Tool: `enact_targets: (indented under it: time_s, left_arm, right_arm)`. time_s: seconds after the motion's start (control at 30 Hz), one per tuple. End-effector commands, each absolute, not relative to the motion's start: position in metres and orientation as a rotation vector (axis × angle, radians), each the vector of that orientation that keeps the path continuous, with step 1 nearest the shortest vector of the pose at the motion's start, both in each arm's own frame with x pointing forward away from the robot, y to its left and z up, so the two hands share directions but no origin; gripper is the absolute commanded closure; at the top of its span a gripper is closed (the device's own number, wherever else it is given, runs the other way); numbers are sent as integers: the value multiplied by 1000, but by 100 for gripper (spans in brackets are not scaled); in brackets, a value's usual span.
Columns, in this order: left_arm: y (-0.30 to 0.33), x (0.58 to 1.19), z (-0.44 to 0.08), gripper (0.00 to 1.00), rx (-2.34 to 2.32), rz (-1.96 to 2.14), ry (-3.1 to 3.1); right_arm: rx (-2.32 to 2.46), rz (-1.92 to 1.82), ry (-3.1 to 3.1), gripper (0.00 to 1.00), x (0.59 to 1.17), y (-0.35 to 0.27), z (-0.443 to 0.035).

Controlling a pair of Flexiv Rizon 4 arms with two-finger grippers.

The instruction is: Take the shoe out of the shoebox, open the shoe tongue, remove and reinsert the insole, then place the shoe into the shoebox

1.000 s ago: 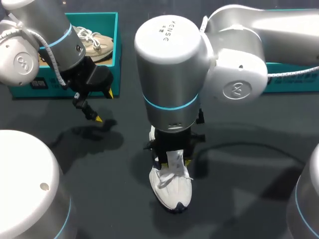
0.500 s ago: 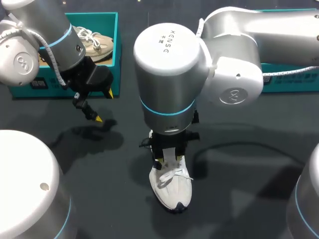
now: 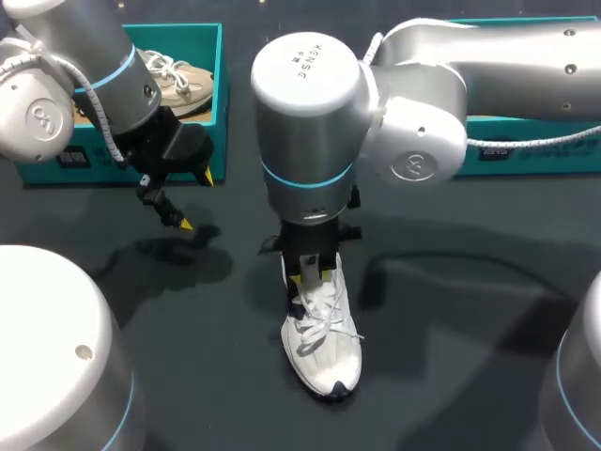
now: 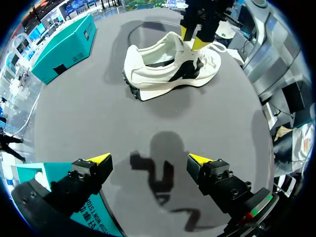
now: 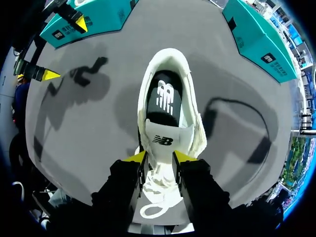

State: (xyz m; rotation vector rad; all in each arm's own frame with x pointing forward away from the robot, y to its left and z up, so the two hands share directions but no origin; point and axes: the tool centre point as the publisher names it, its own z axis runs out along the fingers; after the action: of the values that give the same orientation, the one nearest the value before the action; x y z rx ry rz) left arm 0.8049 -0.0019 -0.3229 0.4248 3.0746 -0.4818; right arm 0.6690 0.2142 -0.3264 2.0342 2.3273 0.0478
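Observation:
A white sneaker (image 3: pixel 324 349) lies on the dark table, toe toward me. My right gripper (image 3: pixel 310 275) comes down over its opening. In the right wrist view this gripper (image 5: pixel 158 157) is shut on the white tongue (image 5: pixel 162 139), a yellow tip on each side. Ahead of the tongue, the black insole (image 5: pixel 164 98) lies inside the shoe. The left wrist view shows the sneaker (image 4: pixel 163 69) side-on, with the right arm's yellow tips pinching its tongue. My left gripper (image 3: pixel 196 202) hangs open and empty beside the teal shoebox (image 3: pixel 220 94); its fingers (image 4: pixel 94 163) stand wide apart.
The left teal shoebox holds a beige shoe (image 3: pixel 178 80). A second teal box (image 3: pixel 526 150) stands at the back right, under my right arm. Dark bare table surrounds the sneaker.
My right gripper has drawn back toward the sneaker's heel while its fingers narrowed on the tongue, uncovering more of the laces. The left arm has not moved.

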Motion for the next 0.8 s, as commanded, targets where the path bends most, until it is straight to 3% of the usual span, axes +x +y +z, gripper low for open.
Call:
enact_targets:
  time_s: [0.03, 0.4, 0.8]
  left_arm:
    - [-2, 805, -323, 0, 426, -478, 3074]
    - [-2, 805, -323, 0, 426, -478, 3074]
    - [-2, 805, -323, 0, 426, -478, 3074]
  right_arm:
    - [2057, 22, 2363, 69, 682, 211, -342]
    - [2033, 31, 2278, 65, 664, 209, -317]
    - [2060, 14, 2312, 64, 687, 201, -346]
